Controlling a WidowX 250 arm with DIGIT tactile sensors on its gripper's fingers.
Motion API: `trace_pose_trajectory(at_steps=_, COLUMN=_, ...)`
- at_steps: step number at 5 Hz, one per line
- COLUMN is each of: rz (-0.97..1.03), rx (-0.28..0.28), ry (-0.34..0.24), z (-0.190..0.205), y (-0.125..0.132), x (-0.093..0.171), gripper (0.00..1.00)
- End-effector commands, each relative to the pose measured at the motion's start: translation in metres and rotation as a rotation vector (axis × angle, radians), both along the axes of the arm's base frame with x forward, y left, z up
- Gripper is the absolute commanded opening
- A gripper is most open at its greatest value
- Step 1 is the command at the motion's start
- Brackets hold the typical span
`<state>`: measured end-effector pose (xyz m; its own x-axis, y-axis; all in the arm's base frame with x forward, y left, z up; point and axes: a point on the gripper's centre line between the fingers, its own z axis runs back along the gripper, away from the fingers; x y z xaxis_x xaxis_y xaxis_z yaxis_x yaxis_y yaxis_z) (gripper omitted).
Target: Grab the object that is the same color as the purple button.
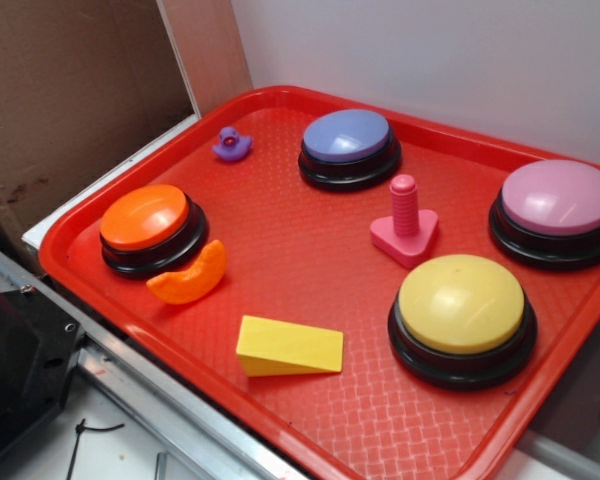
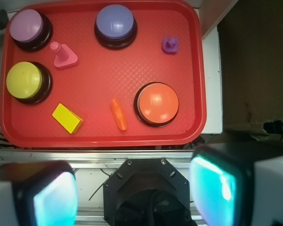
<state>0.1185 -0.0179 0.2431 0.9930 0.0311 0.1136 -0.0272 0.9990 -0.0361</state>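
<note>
The tiny purple duck, the object (image 1: 231,145), sits near the far left corner of the red tray (image 1: 310,260); from the wrist view the object (image 2: 170,45) lies at the tray's upper right. The purple button (image 1: 347,147) stands at the tray's back, to the duck's right, and shows as the purple button (image 2: 115,25) at the top middle of the wrist view. My gripper (image 2: 137,190) hangs high above the robot base, short of the tray's near edge, open with nothing between its fingers (image 2: 217,186). It is absent from the exterior view.
On the tray (image 2: 193,70) stand an orange button (image 1: 150,228), a yellow button (image 1: 462,318) and a pink button (image 1: 557,210). A pink peg on a base (image 1: 405,228), an orange crescent (image 1: 190,277) and a yellow wedge (image 1: 288,347) lie between them. A cardboard wall (image 1: 70,90) stands left.
</note>
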Motion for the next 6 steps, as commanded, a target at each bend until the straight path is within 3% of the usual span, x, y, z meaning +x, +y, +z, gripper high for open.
trace_pose_trajectory(at_steps=1, rz=0.0, rx=0.0, ry=0.0, z=0.0, y=0.0, x=0.0, gripper=1.0)
trace_pose_trajectory(at_steps=3, rz=0.117, rx=0.051, ry=0.03, z=-0.01, y=0.044, x=0.085, gripper=1.0)
trace_pose_trajectory(at_steps=4, rz=0.119, rx=0.085, ry=0.091, z=-0.031, y=0.073, x=0.126, gripper=1.0)
trace_pose_trajectory(at_steps=6, rz=-0.084, rx=0.179, ry=0.112, z=-0.083, y=0.09, x=0.159, gripper=1.0)
